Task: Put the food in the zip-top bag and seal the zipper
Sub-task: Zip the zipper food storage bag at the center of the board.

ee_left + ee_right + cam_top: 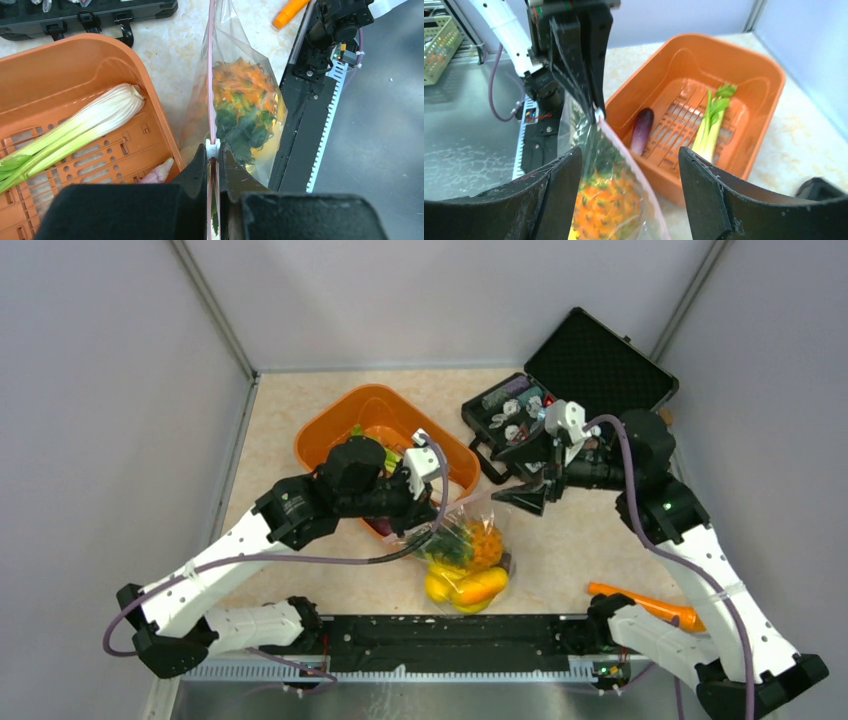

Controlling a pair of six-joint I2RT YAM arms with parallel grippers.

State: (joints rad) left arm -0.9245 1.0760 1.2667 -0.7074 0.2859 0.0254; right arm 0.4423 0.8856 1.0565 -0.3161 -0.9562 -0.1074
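The zip-top bag (pixel 466 562) lies at the table's near middle, its mouth end lifted. Inside it are a pineapple (pixel 486 544) and yellow fruit (pixel 462 590). My left gripper (pixel 215 150) is shut on the pinkish zipper (pixel 212 75), with the white slider (pixel 212 146) at its fingertips. My right gripper (pixel 630 155) stands open just off the bag's far end. The bag (pixel 611 195) and the pineapple (pixel 606 202) show between its wide jaws, unpinched. A leafy stalk (pixel 75 130) and a purple eggplant (pixel 641 131) lie in the orange tub (pixel 325 435).
A black case (pixel 590 365) with small trinkets stands open at the back right, just behind my right wrist. An orange carrot-like piece (pixel 640 602) lies by the right arm's base. The black rail (pixel 450 630) runs along the near edge, close to the bag.
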